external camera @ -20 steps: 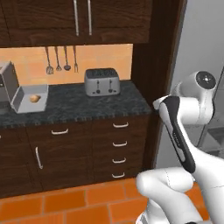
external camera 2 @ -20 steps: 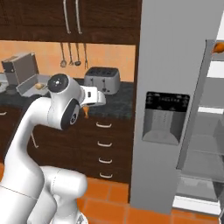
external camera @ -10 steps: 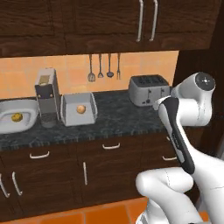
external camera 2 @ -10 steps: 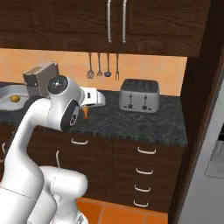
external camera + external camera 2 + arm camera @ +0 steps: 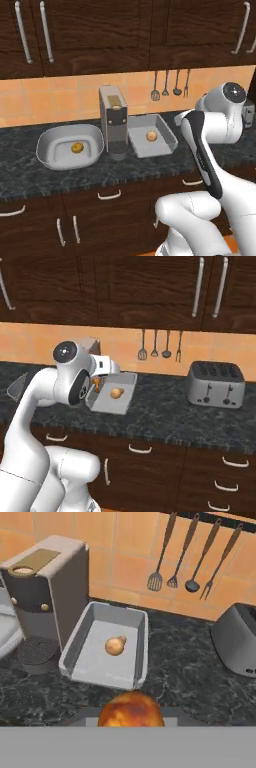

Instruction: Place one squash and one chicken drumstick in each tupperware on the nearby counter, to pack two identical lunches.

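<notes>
**Hand view and base views: stock of counter, tubs and held piece**

Hand view. Grey rectangular tray (image 5: pixel 102 649) lay on the dark marbled counter (image 5: pixel 185 667), its raised walls unbroken, long side just beside the coffee machine (image 5: pixel 50 587). One smooth tan squash (image 5: pixel 115 645) sat near the tray's middle, bare floor on every side of it. Open stone ran from the tray's right wall to the toaster (image 5: pixel 237 642). Four utensils (image 5: pixel 192 557) hung on the tiled wall behind. A glossy orange-brown drumstick (image 5: pixel 131 709) bulged at the lower edge, bulbous end toward the camera; the fingertips themselves were hidden behind it.

Left base view. Round white tub (image 5: pixel 70 147) stood left of the coffee machine (image 5: pixel 114 120), holding one knobbly yellow-green squash (image 5: pixel 77 147). Grey tray (image 5: pixel 151 136) stood right of the machine with the tan squash (image 5: pixel 151 135) inside. A strip of bare counter (image 5: pixel 30 175) lay in front of both containers, up to the worktop's front edge. The arm's upper joint rose at the right, clear of the counter.

Right base view. The gripper (image 5: pixel 95 383) was clenched on the drumstick (image 5: pixel 95 384), hanging at the far-left corner of the tray (image 5: pixel 112 396); whether it was over the tray or short of it could not be told. Tan squash (image 5: pixel 116 392) lay within. Wide bare stone separated tray and toaster (image 5: pixel 215 384).
</notes>
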